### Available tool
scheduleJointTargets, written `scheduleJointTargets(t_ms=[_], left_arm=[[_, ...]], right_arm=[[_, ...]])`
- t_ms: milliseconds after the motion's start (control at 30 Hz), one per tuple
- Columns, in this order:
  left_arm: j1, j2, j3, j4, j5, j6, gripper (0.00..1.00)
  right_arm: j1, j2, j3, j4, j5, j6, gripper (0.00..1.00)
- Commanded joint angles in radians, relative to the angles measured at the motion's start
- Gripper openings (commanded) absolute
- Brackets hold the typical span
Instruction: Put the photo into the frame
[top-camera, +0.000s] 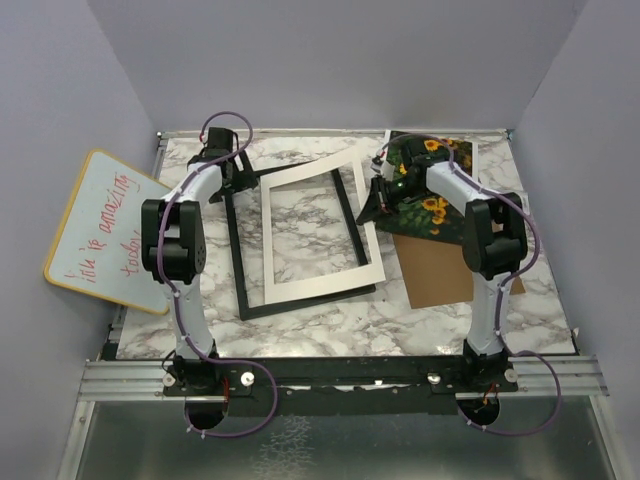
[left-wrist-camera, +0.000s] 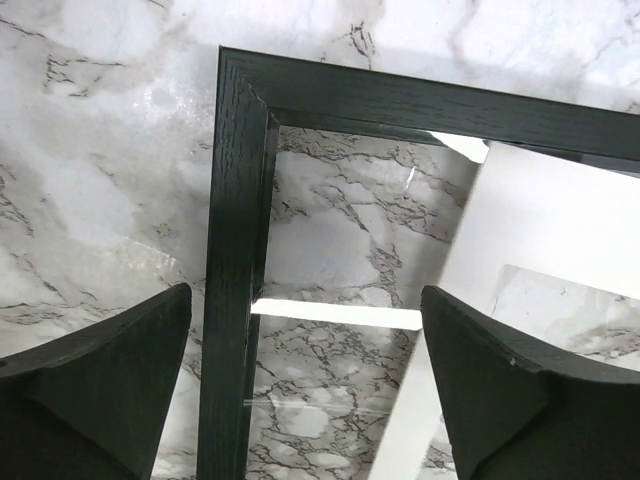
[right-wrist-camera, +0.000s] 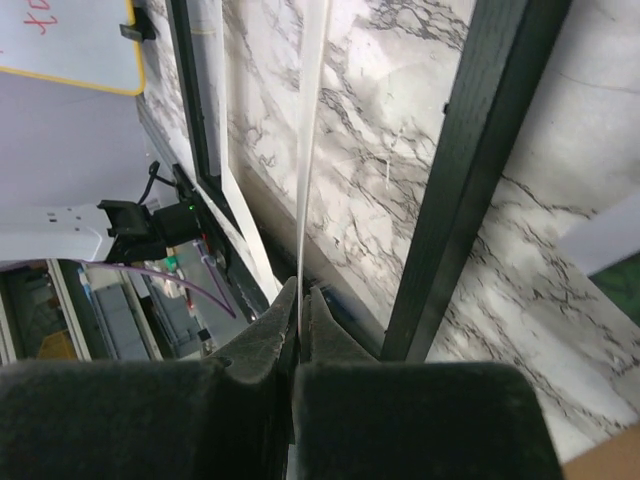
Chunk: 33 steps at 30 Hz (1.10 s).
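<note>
The black frame (top-camera: 236, 262) lies flat on the marble table with a white mat (top-camera: 320, 282) resting askew over it. My right gripper (top-camera: 377, 197) is shut on the mat's right edge. In the right wrist view that mat (right-wrist-camera: 314, 120) runs edge-on up from my right gripper (right-wrist-camera: 300, 300), beside a frame rail (right-wrist-camera: 470, 170). My left gripper (top-camera: 232, 178) hangs open over the frame's far left corner (left-wrist-camera: 236, 240); nothing sits between its fingers (left-wrist-camera: 105, 385). The sunflower photo (top-camera: 436, 206) lies at the back right, partly under the right arm.
A brown backing board (top-camera: 436, 272) lies at the right, in front of the photo. A yellow-rimmed whiteboard (top-camera: 100, 232) leans off the table's left edge. Grey walls close in the back and sides.
</note>
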Motion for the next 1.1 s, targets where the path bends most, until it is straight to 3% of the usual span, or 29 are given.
scheduleJointTargets(t_ms=[0,233,600,1067], left_arm=[[0.013,-0.072,0.028,0.016,0.022,-0.016,0.99],[0.021,-0.083,0.023,0.009,0.027,-0.003,0.99],[0.027,-0.106,0.008,-0.009,0.035,0.007,0.99],[0.027,-0.108,-0.002,-0.020,0.052,0.019,0.99]], right_arm=[[0.034,0.057,0.070,0.024,-0.055,0.015,0.01],[0.076,0.186,0.202,-0.022,-0.061,-0.007,0.01],[0.122,0.227,0.242,0.039,0.006,0.072,0.04],[0.135,0.292,0.311,-0.002,0.022,0.046,0.06]])
